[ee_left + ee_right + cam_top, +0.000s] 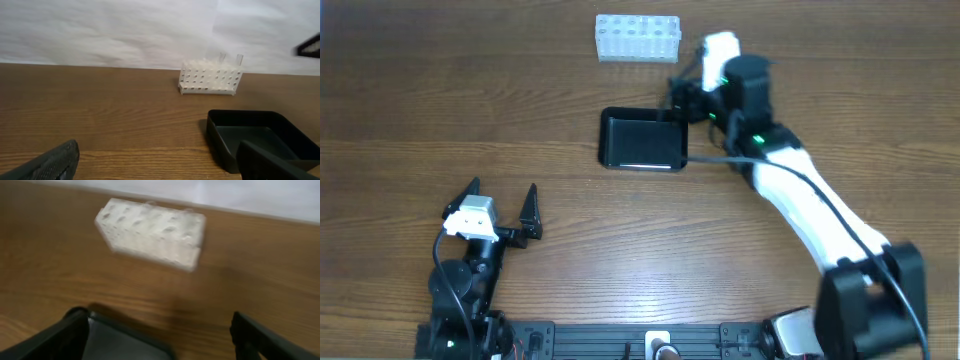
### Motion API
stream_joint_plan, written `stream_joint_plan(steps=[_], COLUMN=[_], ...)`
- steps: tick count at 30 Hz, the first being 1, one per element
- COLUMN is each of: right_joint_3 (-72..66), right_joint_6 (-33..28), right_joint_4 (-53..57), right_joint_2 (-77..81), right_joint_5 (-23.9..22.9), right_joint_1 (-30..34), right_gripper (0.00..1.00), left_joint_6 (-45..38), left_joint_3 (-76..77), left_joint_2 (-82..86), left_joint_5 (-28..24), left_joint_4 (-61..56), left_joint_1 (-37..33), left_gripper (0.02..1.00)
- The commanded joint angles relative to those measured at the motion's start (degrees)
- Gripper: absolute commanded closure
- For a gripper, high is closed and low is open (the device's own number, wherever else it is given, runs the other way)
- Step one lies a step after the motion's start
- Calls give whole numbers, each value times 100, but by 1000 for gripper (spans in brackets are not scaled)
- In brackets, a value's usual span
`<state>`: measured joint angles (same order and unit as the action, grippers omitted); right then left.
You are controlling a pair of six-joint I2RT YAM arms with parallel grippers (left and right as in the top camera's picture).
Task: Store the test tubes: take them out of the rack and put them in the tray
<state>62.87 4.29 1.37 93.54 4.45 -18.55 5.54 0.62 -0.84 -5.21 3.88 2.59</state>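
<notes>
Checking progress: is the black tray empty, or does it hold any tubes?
Looks empty: the tray shows a bare dark floor in the top and left wrist views, no tubes inside.

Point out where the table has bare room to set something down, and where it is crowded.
The wooden table is bare left of the white plastic test-tube rack and the black rectangular tray, out to the left tool. A narrow free strip runs between rack and tray. Crowded: the tray's corner nearest the rack's right end, where the right tool hangs.

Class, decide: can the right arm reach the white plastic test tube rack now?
Probably yes: the open right gripper hovers by the black plastic tray, only wooden table before the white test tube rack.
</notes>
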Motion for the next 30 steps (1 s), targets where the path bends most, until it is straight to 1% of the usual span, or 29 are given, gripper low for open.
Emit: stream_joint_plan(steps=[1, 9, 12, 17, 21, 30], right_joint_3=[1034, 2852, 3355, 3939, 4236, 4476], right_joint_6=[374, 520, 741, 800, 903, 898], right_joint_4=[232, 1086, 1266, 1257, 1204, 691], right_joint_2=[837, 2175, 2566, 3110, 3421, 3788], right_joint_5=[-278, -798, -1119, -1246, -1600, -1727], right_joint_1=[-372, -715, -772, -817, -835, -848], right_gripper=[110, 123, 130, 141, 143, 172], left_joint_6=[-63, -63, -63, -63, -63, -63], left_joint_3=[-26, -26, -26, -26, -26, -26], left_joint_2=[46, 46, 46, 46, 46, 46], left_joint_5=[-76, -76, -76, -76, -76, -76], left_joint_4=[7, 7, 7, 7, 7, 7], left_joint_1=[-20, -20, -20, -20, -20, -20], left_gripper=[18, 20, 18, 20, 18, 18])
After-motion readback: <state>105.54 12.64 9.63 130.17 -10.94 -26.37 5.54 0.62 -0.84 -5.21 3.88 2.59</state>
